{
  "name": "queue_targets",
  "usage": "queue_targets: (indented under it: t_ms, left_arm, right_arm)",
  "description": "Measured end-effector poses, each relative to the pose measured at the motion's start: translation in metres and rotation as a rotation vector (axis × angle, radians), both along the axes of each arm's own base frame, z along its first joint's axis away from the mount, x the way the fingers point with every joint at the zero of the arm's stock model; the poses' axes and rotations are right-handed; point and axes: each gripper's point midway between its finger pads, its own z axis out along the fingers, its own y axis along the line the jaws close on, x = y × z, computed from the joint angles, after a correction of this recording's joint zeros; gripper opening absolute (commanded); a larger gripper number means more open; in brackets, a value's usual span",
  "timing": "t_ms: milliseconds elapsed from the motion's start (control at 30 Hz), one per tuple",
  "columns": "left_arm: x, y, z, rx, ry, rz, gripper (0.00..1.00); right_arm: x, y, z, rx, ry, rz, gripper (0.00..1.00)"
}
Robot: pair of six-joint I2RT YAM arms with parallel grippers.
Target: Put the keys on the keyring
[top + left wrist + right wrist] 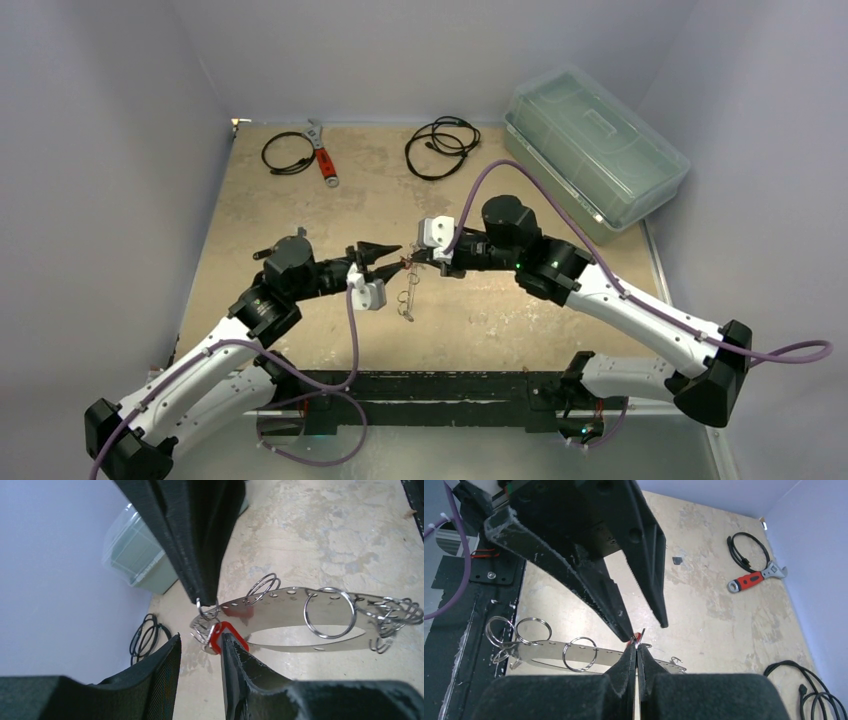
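The keyring [405, 300] is a loop of flat perforated metal band [290, 597] carrying several split rings, and it hangs below the two grippers at mid-table. My right gripper [637, 643] is shut on a small wire ring at the band's end [206, 602]. A key with a red plastic head [215, 637] hangs at that same ring. My left gripper [200, 639] faces the right one with its jaws apart. The red head rests against one left finger [235, 665]; the other finger stands clear of it. No other keys show.
A red-handled wrench [322, 155] and two black coiled cables [288, 153] [440, 145] lie at the back. A clear lidded plastic box [595, 150] stands back right. A black strip [440, 385] runs along the near edge between the arm bases.
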Motion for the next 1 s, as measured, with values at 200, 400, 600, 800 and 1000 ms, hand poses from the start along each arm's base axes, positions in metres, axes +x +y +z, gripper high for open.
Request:
queue_targets:
  t_ms: [200, 400, 600, 800, 1000]
  left_arm:
    - [0.002, -0.002, 0.024, -0.11, 0.025, -0.002, 0.32]
    - [-0.008, -0.007, 0.035, -0.157, 0.037, -0.072, 0.3]
    - [-0.016, -0.012, 0.033, -0.154, 0.053, -0.127, 0.3]
    - [-0.013, -0.015, 0.026, -0.147, 0.086, -0.129, 0.26]
    - [-0.009, -0.017, 0.022, -0.147, 0.12, -0.117, 0.23]
  right_arm:
    - [0.0, -0.002, 0.008, 0.026, -0.024, -0.008, 0.0]
    - [0.002, -0.002, 0.016, 0.052, -0.045, -0.017, 0.0]
    - [0.006, -0.003, 0.018, 0.067, -0.06, -0.037, 0.0]
    - [0.006, -0.003, 0.014, 0.061, -0.055, -0.041, 0.0]
    - [0.004, -0.004, 0.017, 0.072, -0.058, -0.039, 0.0]
